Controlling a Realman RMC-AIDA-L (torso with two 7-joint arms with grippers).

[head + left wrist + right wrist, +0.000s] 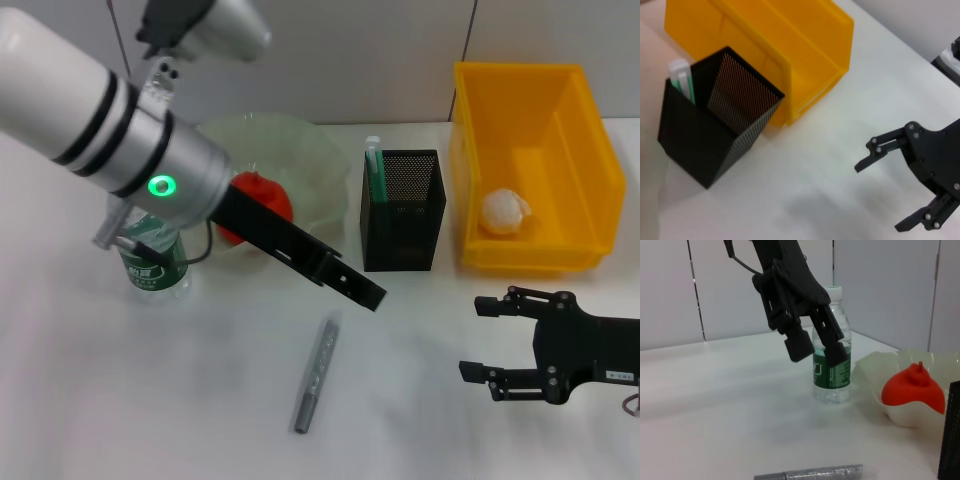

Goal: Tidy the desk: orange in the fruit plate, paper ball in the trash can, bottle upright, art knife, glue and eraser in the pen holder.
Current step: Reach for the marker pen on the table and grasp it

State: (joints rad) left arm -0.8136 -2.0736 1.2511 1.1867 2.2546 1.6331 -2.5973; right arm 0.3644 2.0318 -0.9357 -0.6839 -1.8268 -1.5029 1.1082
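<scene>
A: Where is the left claw [355, 283]?
B: It hangs above the white surface [150, 400], between the fruit plate [300, 165] and the art knife [316, 372]. The right wrist view shows its two fingers [799, 342] parted with nothing between them, and they sit in front of the bottle [832, 347], covering part of its label.

A: And the right claw [492, 338]?
B: Low on the right side, in front of the trash can [530, 165], jaws spread wide and empty. Its arm runs off the edge of the head view.

A: What is hard to see?
B: The left arm covers much of the bottle from the head camera; only the green label and clear base show. It stands upright beside the fruit plate. The orange [262, 200] lies in the plate, partly behind the arm.

A: The pen holder [402, 210]?
B: It stands just left of the trash can, nearly touching it. The glue [375, 170] leans in its back left corner, only the top showing above the rim. The mesh hides whatever else is inside, so I cannot find the eraser.

A: The paper ball [505, 212]?
B: In the trash can, on its floor.

A: The art knife?
B: Flat on the surface in front of the pen holder, well apart from it; the right wrist view cuts off its lower side.
</scene>
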